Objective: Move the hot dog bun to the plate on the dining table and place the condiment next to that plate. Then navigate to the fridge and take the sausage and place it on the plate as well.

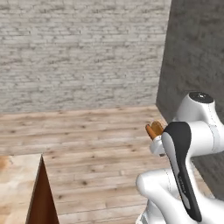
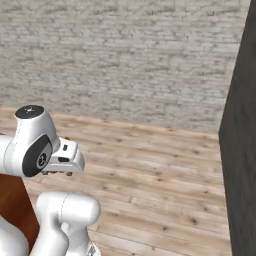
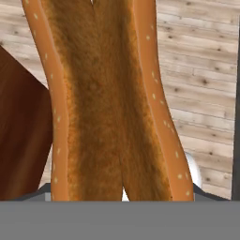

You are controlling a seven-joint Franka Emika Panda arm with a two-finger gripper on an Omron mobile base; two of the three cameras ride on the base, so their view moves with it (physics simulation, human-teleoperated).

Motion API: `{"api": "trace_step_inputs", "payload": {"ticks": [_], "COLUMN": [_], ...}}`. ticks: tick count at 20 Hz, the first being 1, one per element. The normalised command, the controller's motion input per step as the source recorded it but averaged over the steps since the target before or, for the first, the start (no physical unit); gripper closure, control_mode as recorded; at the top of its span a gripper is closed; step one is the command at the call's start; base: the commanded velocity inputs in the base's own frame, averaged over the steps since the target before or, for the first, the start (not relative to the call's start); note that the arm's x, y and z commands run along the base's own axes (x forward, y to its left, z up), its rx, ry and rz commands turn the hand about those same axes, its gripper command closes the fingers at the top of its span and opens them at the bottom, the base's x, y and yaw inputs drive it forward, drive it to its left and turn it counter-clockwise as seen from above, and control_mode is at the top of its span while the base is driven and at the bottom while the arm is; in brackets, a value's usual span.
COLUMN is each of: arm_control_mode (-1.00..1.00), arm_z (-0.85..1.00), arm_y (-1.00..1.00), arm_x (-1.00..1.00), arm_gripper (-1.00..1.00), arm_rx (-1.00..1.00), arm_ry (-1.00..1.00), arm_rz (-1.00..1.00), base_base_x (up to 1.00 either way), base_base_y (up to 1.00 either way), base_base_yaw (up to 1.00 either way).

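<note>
My gripper (image 1: 156,131) grips the orange-tan hot dog bun (image 3: 108,98), carrying it beside the beige marble-topped dining table (image 1: 15,183); next, I must find its plate.

Glossy white rounded arm (image 1: 192,131) w/ black joint inlays, dark round cap on top, white hand block

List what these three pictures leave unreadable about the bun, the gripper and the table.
- hot dog bun: hand view, top end cut by the picture edge, bottom end hidden by the grey gripper band; in the left base view mostly behind the arm.
- gripper: hand view, fingertips hidden behind the bun, so the contact is not readable.
- dining table: left base view, just a corner, cut by the edge.
</note>
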Motion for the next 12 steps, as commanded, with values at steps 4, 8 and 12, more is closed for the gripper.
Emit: {"api": "trace_step_inputs", "payload": {"ticks": [4, 8, 12], "arm_control_mode": [1.00, 1.00, 1.00], "arm_z": [0.00, 0.00, 0.00], "arm_y": [0.00, 0.00, 0.00], "arm_x": [0.00, 0.00, 0.00], "arm_gripper": [1.00, 1.00, 1.00], "arm_rx": [0.00, 0.00, 0.00], "arm_ry": [0.00, 0.00, 0.00], "arm_rz": [0.00, 0.00, 0.00], "base_base_x": [1.00, 1.00, 1.00], "base_base_y": [-0.26, -0.31, -0.31], "base_base_yaw": [0.46, 0.50, 0.54]}}
